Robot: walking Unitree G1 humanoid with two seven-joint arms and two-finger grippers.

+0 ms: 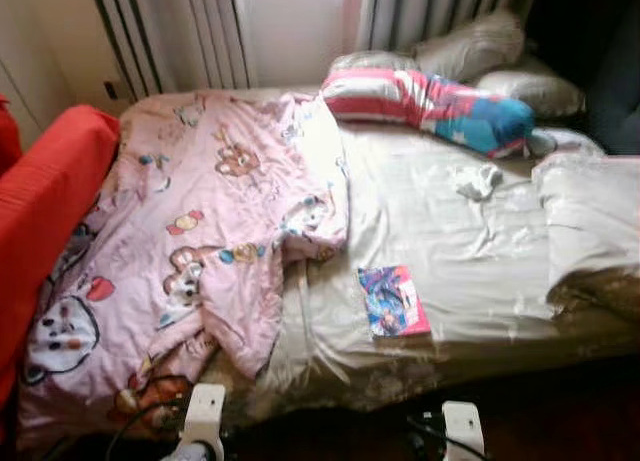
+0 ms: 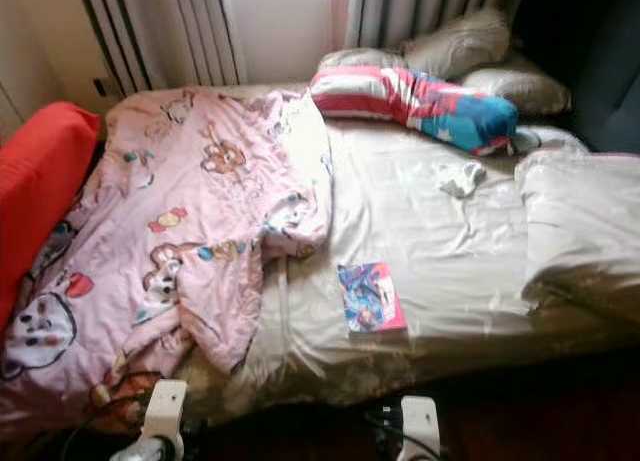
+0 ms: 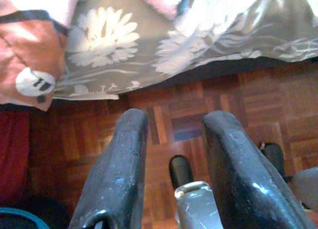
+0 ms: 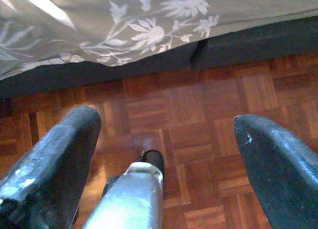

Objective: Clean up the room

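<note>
A pink cartoon-print quilt lies rumpled over the left half of the bed, its edge hanging toward the floor. A colourful book rests flat on the beige sheet near the bed's front edge. A small crumpled white cloth sits further back on the right. A pink, white and blue striped pillow lies across the head end. Both arms hang low at the bed's foot: left arm, right arm. My left gripper and right gripper are open over the parquet, holding nothing.
A red padded seat stands against the bed's left side. Grey pillows are stacked at the head by the curtains. A beige pillow lies at the right edge. Flowered bed skirt hangs over brown parquet floor.
</note>
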